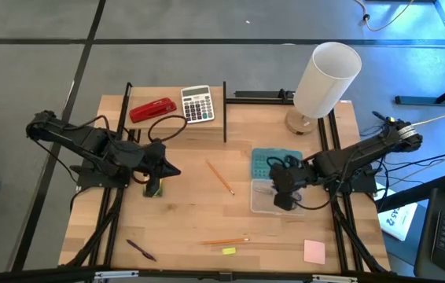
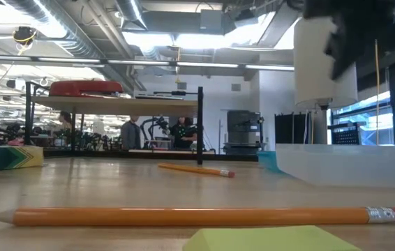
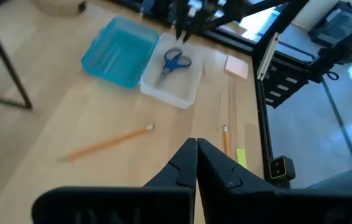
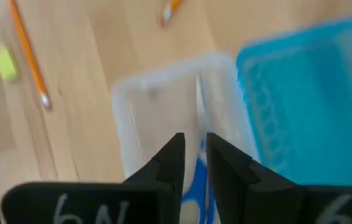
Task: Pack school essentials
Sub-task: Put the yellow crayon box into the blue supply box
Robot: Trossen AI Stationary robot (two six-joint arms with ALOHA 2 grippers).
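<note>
Left wrist view: blue-handled scissors (image 3: 175, 62) lie flat in clear box (image 3: 185, 94), directly under right gripper (image 3: 188, 22), its fingers slightly apart, holding nothing; left gripper (image 3: 196, 163) closed

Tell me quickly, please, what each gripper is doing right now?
Left gripper: shut, holding nothing, waiting over the table's left side.
Right gripper: slightly open, empty, above the clear box where the scissors lie.
</note>
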